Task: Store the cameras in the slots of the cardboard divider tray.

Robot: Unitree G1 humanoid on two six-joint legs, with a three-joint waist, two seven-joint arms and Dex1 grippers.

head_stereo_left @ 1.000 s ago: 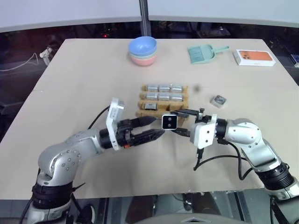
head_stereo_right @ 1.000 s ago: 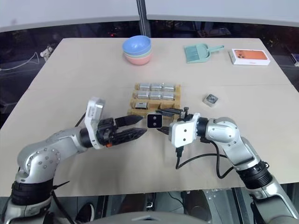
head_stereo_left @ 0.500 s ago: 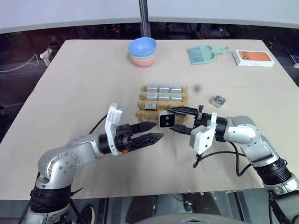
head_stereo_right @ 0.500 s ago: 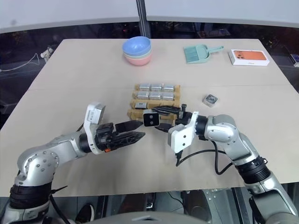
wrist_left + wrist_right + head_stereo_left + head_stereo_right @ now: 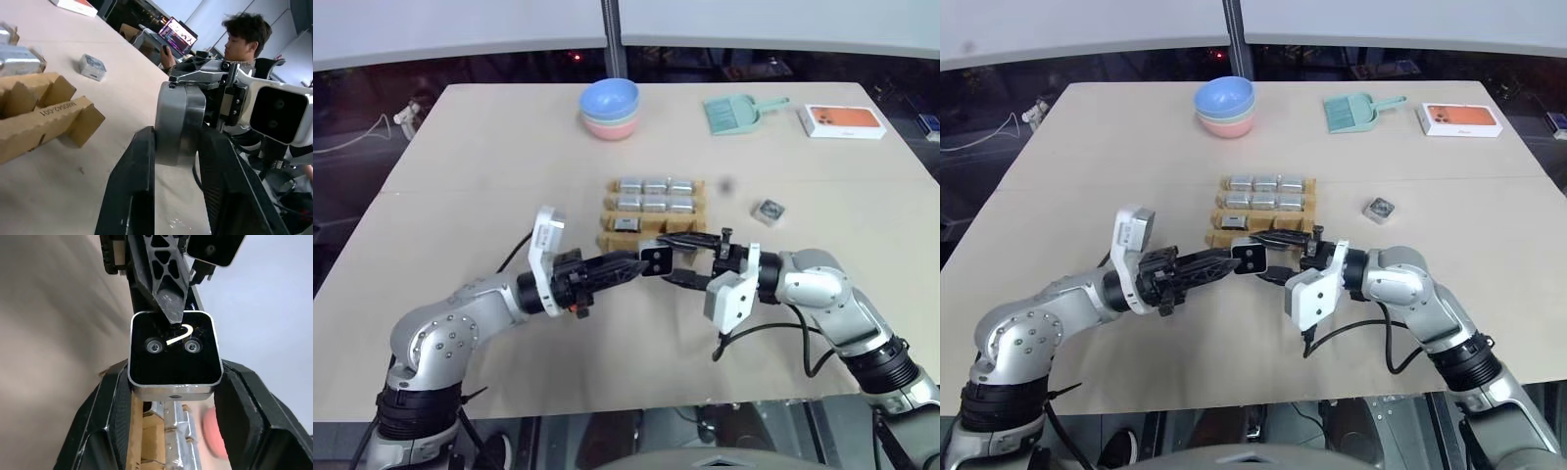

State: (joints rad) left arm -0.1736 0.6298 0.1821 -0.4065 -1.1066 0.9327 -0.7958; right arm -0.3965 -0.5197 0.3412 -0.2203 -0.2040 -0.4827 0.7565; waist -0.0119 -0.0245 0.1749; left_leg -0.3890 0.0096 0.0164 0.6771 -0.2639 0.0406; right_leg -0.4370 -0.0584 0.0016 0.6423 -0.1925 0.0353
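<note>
A small silver camera (image 5: 656,258) with a black face hangs just above the table in front of the cardboard divider tray (image 5: 606,238). My left gripper (image 5: 644,262) is shut on its black face and back, as the left wrist view shows on the camera (image 5: 178,122). My right gripper (image 5: 666,259) is shut on the same camera from the opposite side, its fingers (image 5: 115,411) flanking the black face (image 5: 172,355). Several cameras (image 5: 655,186) sit in the tray's back slots. Another camera (image 5: 769,210) lies loose on the table to the tray's right.
Stacked bowls (image 5: 612,106), a teal dustpan (image 5: 734,113) and an orange-and-white box (image 5: 845,120) stand along the table's far side. A person (image 5: 244,39) sits beyond the table at a screen. Open tabletop lies to the left and in front.
My left gripper's fingers, open before, have shut on the camera that my right gripper holds. The right gripper's hold is unchanged.
</note>
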